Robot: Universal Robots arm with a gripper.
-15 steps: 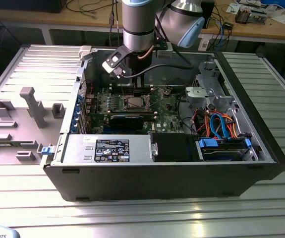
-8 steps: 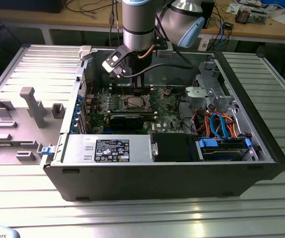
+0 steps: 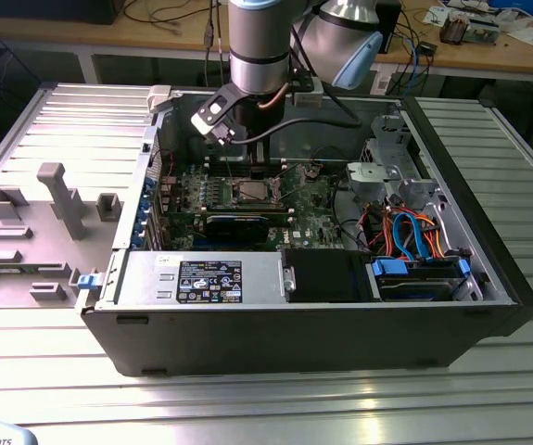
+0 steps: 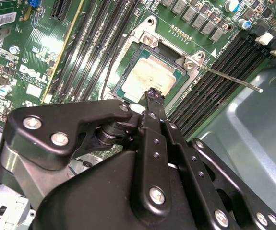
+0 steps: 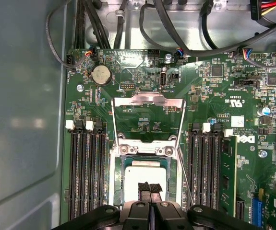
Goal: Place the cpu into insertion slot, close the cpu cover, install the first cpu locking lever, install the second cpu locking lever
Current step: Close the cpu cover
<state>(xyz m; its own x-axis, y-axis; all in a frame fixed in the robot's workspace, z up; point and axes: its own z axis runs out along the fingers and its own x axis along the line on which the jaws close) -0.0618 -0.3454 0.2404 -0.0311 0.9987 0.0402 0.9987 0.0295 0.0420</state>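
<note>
Cpu [image 5: 142,173] lay flat in the slot [image 5: 142,149], directly under the fingers [image 5: 144,188], which were pressed together and held nothing. Cover [image 5: 147,99] stood flipped open beyond the fingers, with the lever [image 4: 229,79] unlatched beside them. Judgement: any push should be light and square so the cpu doesn't skew.

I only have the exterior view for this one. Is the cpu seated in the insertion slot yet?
Observer: Yes. In the first wrist view the cpu lies flat inside the insertion slot.
Operator: Is the cover down over it?
Observer: No. The cpu cover is swung open, clear of the cpu.
Operator: And the gripper?
Observer: The gripper is over the cpu, fingertips pressed together with nothing between them.
</note>
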